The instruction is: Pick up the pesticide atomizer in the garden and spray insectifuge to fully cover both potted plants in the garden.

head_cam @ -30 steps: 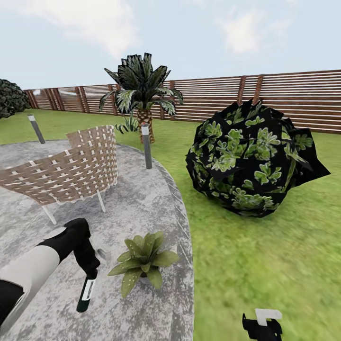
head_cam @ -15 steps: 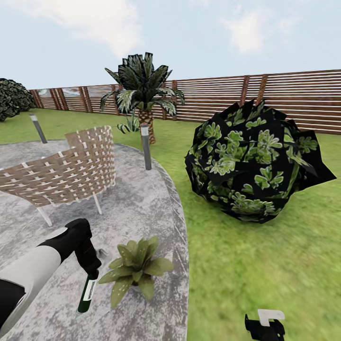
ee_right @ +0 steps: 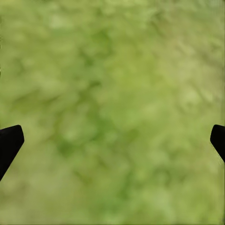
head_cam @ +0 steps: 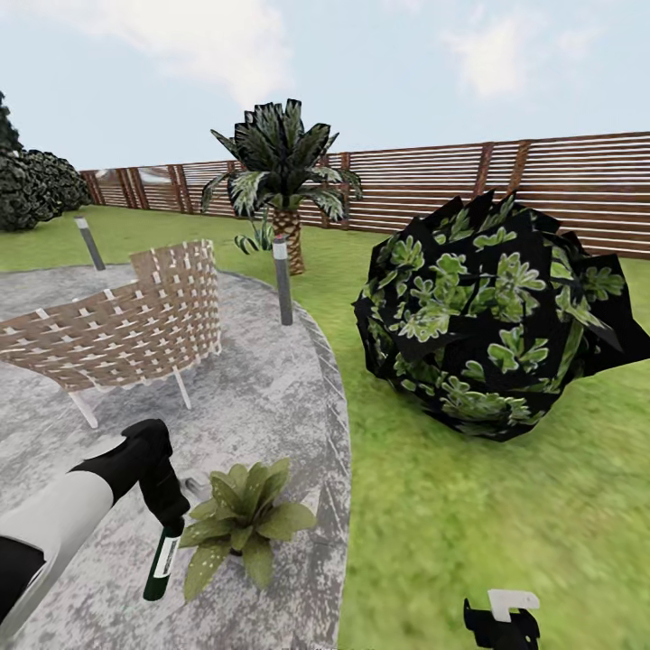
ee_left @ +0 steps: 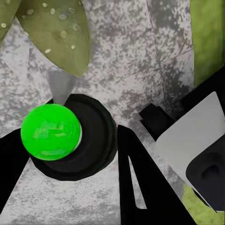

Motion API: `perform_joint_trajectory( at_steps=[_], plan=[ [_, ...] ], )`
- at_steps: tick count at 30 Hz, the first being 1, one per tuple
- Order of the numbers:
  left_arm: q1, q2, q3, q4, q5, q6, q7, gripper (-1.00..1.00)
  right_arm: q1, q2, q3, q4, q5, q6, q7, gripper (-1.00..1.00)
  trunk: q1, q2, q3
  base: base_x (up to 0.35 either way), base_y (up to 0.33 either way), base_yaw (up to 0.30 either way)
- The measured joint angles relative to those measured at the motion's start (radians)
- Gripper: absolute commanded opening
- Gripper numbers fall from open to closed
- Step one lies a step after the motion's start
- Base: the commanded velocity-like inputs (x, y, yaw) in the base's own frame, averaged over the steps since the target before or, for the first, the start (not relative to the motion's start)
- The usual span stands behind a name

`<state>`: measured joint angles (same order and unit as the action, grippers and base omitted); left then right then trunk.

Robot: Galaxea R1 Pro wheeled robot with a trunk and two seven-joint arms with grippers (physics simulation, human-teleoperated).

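since a second ago the view swings left, the left gripper (head_cam: 168,522) clamps the atomizer (head_cam: 162,562) beside a potted plant (head_cam: 239,526); spraying step, next tilt nozzle onto leaves; right gripper (ee_right: 112,140) spread wide, idle.

Green-capped atomizer (ee_left: 51,132), brown-white woven chair (head_cam: 126,329)

Round grey paved patio (head_cam: 262,397) occupies left half of head view; mottled stone surface, curved edge running from 12 to 6 o'clock. On it: woven chair (head_cam: 126,325) at 10 o'clock, on thin white legs; potted plant (head_cam: 239,524) near patio edge at 6 o'clock. Two bollard lights (head_cam: 283,280) at rim, toward 11–12 o'clock. Lawn (head_cam: 487,506) adjoins at 3 o'clock, carrying large dark bush (head_cam: 492,325).
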<state>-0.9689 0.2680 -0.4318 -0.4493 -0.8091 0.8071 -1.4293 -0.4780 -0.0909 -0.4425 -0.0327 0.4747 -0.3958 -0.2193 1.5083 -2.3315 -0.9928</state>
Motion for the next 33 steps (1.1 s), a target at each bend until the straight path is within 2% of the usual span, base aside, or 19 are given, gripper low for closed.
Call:
perform_joint_trajectory(
  at_steps=[14,18,22,33],
  plan=[
    [0.007,0.008,0.0,0.012,0.0,-0.002,0.009,-1.0,0.0,0.0,0.0,0.0,0.001,0.0,0.001,1.0,0.0,0.0,0.0,0.001,-0.272,0.271],
    [0.006,0.008,0.001,0.013,-0.021,-0.002,0.009,-1.0,0.0,-0.005,0.0,0.002,0.002,-0.001,0.001,1.0,0.0,0.0,0.0,0.154,-0.234,0.026],
    [0.008,0.008,0.0,0.014,-0.027,-0.002,0.008,-1.0,0.0,0.002,0.001,-0.001,0.001,-0.001,0.001,1.0,0.0,0.0,0.0,0.016,-0.012,0.089],
    [0.008,0.004,-0.005,0.014,-0.028,-0.003,0.01,-1.0,0.0,0.002,0.001,0.0,0.001,0.0,0.001,1.0,0.0,0.0,0.0,0.008,-0.001,0.271]
  ],
)
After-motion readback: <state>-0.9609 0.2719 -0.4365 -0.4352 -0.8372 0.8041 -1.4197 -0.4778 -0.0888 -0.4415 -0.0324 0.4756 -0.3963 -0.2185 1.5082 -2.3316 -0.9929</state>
